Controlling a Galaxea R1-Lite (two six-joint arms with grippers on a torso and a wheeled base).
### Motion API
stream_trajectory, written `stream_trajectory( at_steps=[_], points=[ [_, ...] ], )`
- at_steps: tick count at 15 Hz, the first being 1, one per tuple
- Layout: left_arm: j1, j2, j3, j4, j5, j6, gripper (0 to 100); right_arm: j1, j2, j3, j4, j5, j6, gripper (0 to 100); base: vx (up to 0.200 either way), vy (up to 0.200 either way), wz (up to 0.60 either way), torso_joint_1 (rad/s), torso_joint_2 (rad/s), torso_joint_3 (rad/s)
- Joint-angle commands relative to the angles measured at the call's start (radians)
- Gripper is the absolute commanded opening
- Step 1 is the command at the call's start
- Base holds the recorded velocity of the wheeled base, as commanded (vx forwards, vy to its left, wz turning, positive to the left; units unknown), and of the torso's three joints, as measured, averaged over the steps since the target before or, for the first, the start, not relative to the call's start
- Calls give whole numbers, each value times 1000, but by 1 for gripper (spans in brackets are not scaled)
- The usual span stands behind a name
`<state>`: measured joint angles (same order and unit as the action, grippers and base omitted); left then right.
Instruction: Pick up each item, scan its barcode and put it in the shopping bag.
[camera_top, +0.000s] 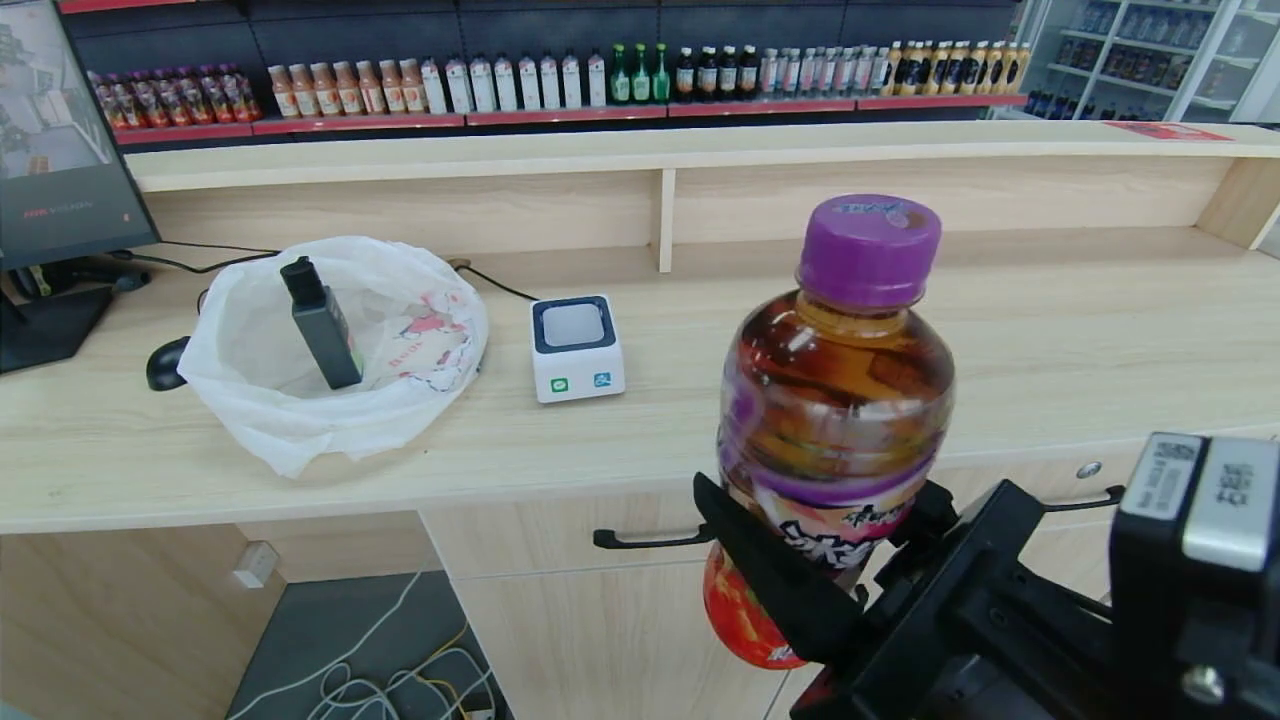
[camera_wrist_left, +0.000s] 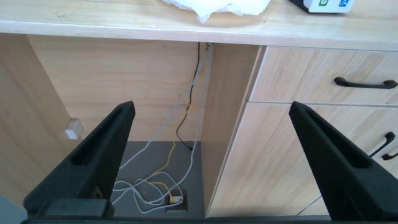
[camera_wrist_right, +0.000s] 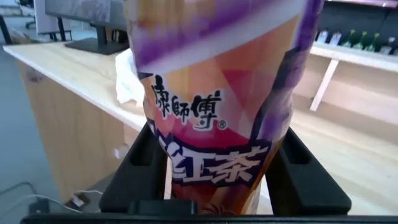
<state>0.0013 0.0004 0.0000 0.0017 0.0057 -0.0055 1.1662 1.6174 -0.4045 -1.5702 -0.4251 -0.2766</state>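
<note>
bottle (camera_top: 835, 400) pinched upright in right fingers (camera_top: 770, 585) | left fingers (camera_wrist_left: 93, 165) spread by cables (camera_wrist_left: 155, 180) under counter (camera_wrist_left: 93, 18)

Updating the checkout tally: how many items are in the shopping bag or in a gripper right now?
2. A dark boxy item stands inside the shopping bag; a purple-capped bottle is held by the right gripper. The bag's folds may hide more.

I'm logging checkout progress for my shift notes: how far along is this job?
Done: one dark grey boxy item stands in the white plastic shopping bag. In hand: the right gripper is shut on a purple-capped tea bottle, apart from the small white scanner box; whether it was scanned can't be told. Remaining: bagging that bottle. The left gripper is open and empty.
</note>
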Motion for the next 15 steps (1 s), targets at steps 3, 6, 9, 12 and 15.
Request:
stream_trajectory(
  at_steps=[3, 6, 9, 12, 15],
  points=[
    [0, 0, 0, 0, 0, -1, 100, -80, 6, -1, -1, 2, 154, 0, 0, 0, 0, 0, 0, 0],
    [0, 0, 0, 0, 0, -1, 100, -132, 6, -5, -1, 5, 174, 0, 0, 0, 0, 0, 0, 0],
    [0, 0, 0, 0, 0, -1, 100, -209, 9, -13, -1, 6, 194, 0, 0, 0, 0, 0, 0, 0],
    [0, 0, 0, 0, 0, 1, 100, -321, 33, -30, -1, 2, 277, 0, 0, 0, 0, 0, 0, 0],
    [0, 0, 0, -2, 0, -2, 100, -381, 30, -22, -1, 5, 309, 0, 0, 0, 0, 0, 0, 0]
  ],
)
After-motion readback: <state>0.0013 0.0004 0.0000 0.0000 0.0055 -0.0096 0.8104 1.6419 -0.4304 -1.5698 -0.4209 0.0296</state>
